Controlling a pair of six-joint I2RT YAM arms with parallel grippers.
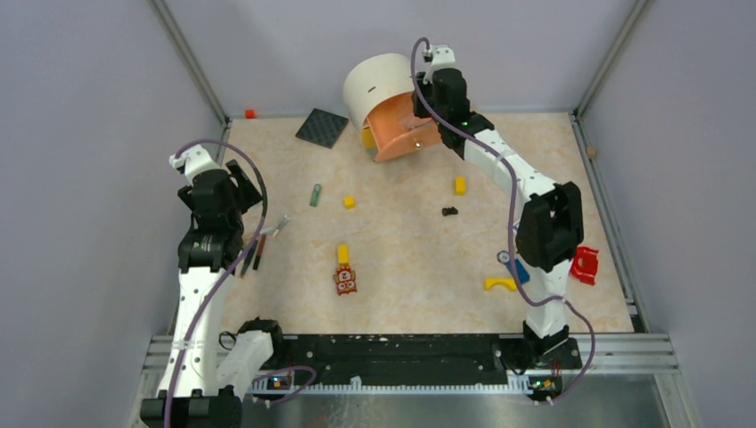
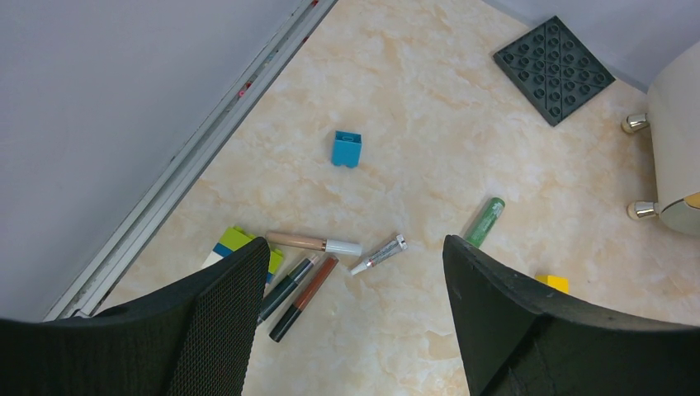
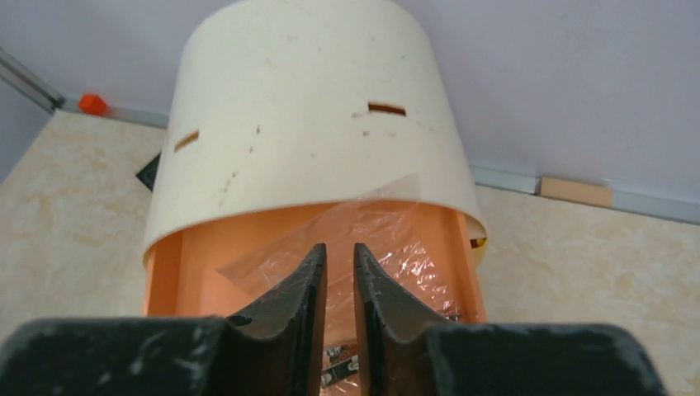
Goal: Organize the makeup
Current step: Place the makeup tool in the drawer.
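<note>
I'm hovering my left gripper (image 2: 355,256) over the makeup cluster at the table's left side, jaws spread wide apart. Right beneath the gap the beige tube (image 2: 314,242) is lying crosswise, its long axis running from one finger toward the other. That's the awkward way, so I'm judging the wrist needs a turn before closing. The silver stick (image 2: 378,254) is sitting just beside the beige tube's white cap, slanted. The brown stick (image 2: 305,295) and dark stick (image 2: 286,289) are lying side by side on a diagonal near my left finger. The green tube (image 2: 484,222) is lying apart, out past my right finger.

My right gripper (image 3: 340,256) is well away at the cream container (image 3: 305,107), fingers nearly together at its orange drawer (image 3: 190,272). I cannot tell if they're pinching anything. So my left arm is the nearer one.
</note>
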